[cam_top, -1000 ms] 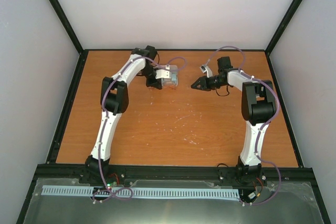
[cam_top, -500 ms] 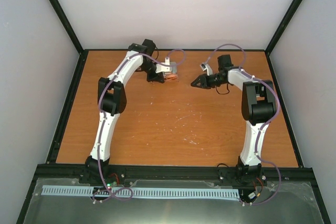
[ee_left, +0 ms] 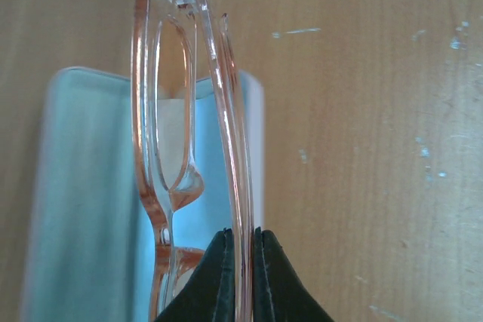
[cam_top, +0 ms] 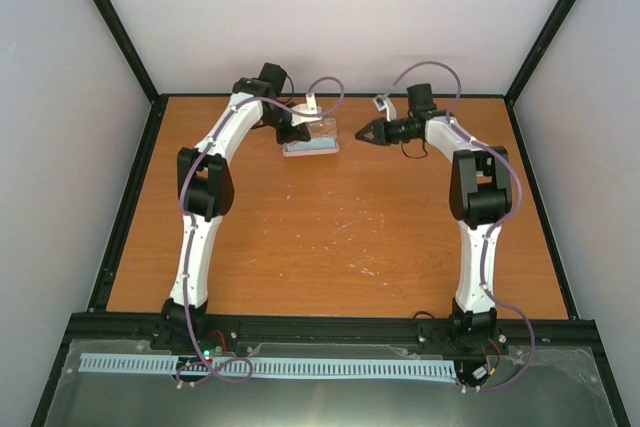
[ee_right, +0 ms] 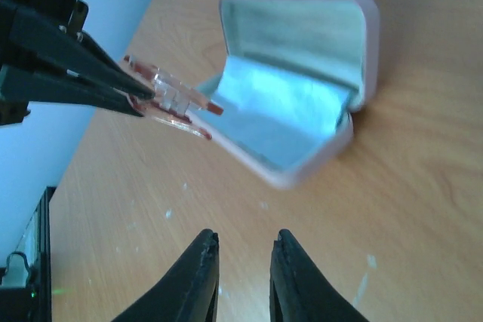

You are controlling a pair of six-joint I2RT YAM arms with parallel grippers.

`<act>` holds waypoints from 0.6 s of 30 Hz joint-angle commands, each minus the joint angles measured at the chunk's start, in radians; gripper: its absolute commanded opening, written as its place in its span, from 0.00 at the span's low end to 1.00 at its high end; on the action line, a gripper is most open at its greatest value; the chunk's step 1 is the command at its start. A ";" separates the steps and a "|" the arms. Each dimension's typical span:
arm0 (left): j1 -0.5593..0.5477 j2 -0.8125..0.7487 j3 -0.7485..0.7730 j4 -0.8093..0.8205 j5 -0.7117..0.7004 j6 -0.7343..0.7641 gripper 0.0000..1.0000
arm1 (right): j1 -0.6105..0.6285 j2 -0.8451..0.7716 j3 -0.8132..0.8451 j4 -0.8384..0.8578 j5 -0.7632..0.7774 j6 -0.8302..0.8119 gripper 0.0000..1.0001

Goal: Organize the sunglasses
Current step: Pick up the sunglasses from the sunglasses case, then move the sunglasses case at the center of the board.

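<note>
The sunglasses (ee_left: 231, 148) hang folded and on edge in the left gripper (ee_left: 241, 240), whose fingers are pinched tight on one slim arm of the amber frame. They sit above the left end of the open case (ee_right: 302, 103), over its pale blue lining. Whether the frame touches the case rim I cannot tell. The case lies near the far edge of the counter (cam_top: 330, 237), a little left of the middle, with its lid standing up.

The right gripper (ee_right: 243, 246) is moving just beside the case on its right. Its fingers are a narrow gap apart and hold nothing.

The step after this lift looks like setting the glasses into the case. To do it well, the left arm should probably bring the frame in line with the long side of the tray and lower it flat. It should let go only once the frame rests on the lining. A tilted drop could catch the rim or push the light case along. The right gripper seems well placed to steady the case or fold the lid.

The counter is orange-brown wood with white scuffs. Pale walls and black corner posts surround it.
</note>
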 commanded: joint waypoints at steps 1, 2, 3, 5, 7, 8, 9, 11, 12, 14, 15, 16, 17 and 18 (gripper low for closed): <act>0.043 -0.055 0.011 0.094 -0.015 -0.083 0.01 | 0.077 0.125 0.186 0.036 -0.020 0.044 0.19; 0.055 -0.062 0.005 0.106 -0.019 -0.099 0.01 | 0.085 0.149 0.227 0.033 -0.004 0.049 0.19; 0.062 -0.070 -0.005 0.121 -0.027 -0.114 0.01 | 0.118 0.172 0.270 0.028 0.010 0.052 0.19; 0.079 -0.092 -0.035 0.145 -0.040 -0.134 0.01 | 0.153 0.221 0.360 0.006 0.035 0.058 0.19; 0.097 -0.114 -0.071 0.163 -0.046 -0.144 0.01 | 0.185 0.268 0.426 -0.010 0.049 0.065 0.18; 0.106 -0.125 -0.087 0.167 -0.043 -0.149 0.01 | 0.202 0.284 0.445 -0.010 0.058 0.072 0.18; 0.116 -0.129 -0.100 0.169 -0.041 -0.154 0.01 | 0.210 0.297 0.452 -0.003 0.062 0.080 0.18; 0.133 -0.139 -0.114 0.171 -0.029 -0.163 0.01 | 0.232 0.316 0.453 0.013 0.073 0.101 0.17; 0.141 -0.143 -0.118 0.168 -0.022 -0.163 0.01 | 0.240 0.324 0.452 0.015 0.083 0.108 0.17; 0.153 -0.151 -0.133 0.171 -0.011 -0.163 0.01 | 0.252 0.336 0.450 0.018 0.101 0.117 0.17; 0.157 -0.156 -0.144 0.177 -0.007 -0.161 0.01 | 0.256 0.340 0.450 0.018 0.114 0.120 0.17; 0.162 -0.159 -0.153 0.181 -0.001 -0.160 0.01 | 0.259 0.346 0.450 0.020 0.122 0.122 0.17; 0.165 -0.162 -0.163 0.186 0.006 -0.158 0.01 | 0.262 0.351 0.452 0.022 0.131 0.125 0.17; 0.169 -0.164 -0.173 0.192 0.012 -0.156 0.01 | 0.262 0.357 0.453 0.026 0.140 0.128 0.17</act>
